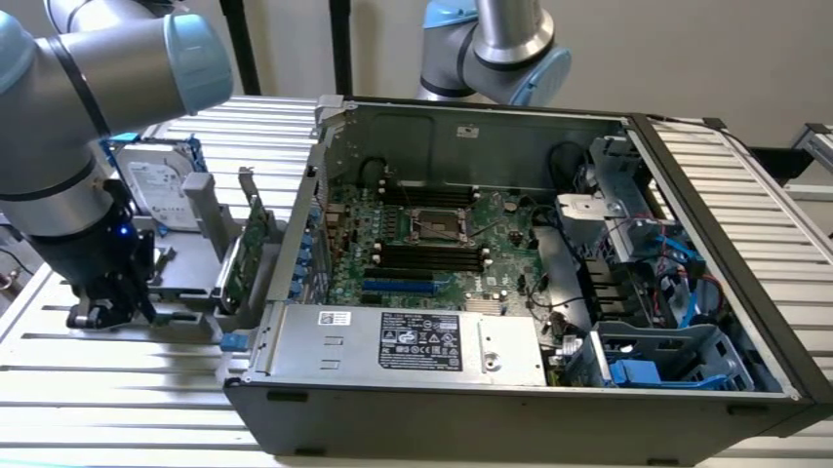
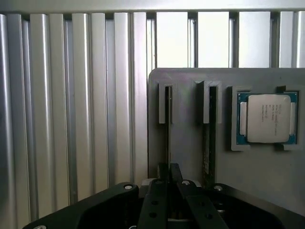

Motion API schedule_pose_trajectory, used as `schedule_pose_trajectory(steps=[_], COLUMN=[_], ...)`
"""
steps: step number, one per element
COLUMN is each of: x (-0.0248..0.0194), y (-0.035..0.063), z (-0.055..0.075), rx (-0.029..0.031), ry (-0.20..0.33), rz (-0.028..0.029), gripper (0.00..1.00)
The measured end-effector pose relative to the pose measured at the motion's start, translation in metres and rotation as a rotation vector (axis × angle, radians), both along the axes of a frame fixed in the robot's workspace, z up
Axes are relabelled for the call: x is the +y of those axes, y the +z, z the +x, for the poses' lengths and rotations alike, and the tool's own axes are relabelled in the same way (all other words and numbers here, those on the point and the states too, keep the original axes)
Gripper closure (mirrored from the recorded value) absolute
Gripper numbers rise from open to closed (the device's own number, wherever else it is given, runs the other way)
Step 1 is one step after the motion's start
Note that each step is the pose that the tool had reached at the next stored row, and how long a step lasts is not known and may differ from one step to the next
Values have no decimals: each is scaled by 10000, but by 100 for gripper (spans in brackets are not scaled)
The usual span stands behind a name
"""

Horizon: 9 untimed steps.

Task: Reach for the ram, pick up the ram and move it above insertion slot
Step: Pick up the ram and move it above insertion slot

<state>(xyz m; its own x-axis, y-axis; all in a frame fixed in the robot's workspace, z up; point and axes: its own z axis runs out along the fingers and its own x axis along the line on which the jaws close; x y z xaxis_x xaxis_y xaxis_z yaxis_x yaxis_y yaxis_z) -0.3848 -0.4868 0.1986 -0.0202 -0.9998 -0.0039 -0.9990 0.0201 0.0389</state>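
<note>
You're working the pick step: the gripper [image 2: 168, 172] is pinching nearly closed on the ram [image 2: 167, 124], which is standing on edge in the grey holder [image 2: 186, 143] at the exterior view's left. I'm judging a lift is calling for a straight pull clear of the slot walls. Rightward, the open PC case [image 1: 469, 132] is showing its memory slots [image 1: 423, 255]. Everything's sitting on a slatted metal table [image 1: 131, 390], with a plain wall [image 1: 703, 49] behind.

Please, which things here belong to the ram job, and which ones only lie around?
Belong to the job:
- thin flat green ram stick, on edge in the grey holder
- black gripper, shut on it
- long black memory slots on the green motherboard

Just lying about:
- square silver processor chip
- second dark stick in the next holder slot
- silver hard drive
- green expansion card
</note>
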Motion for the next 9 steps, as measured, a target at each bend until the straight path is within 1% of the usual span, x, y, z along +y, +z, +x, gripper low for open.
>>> schedule_pose_trajectory(steps=[5, 9], x=[0, 0], y=[85, 206], z=[1, 3], rx=[-1, -2], ry=[0, 0], rz=[1, 1], gripper=[87, 87])
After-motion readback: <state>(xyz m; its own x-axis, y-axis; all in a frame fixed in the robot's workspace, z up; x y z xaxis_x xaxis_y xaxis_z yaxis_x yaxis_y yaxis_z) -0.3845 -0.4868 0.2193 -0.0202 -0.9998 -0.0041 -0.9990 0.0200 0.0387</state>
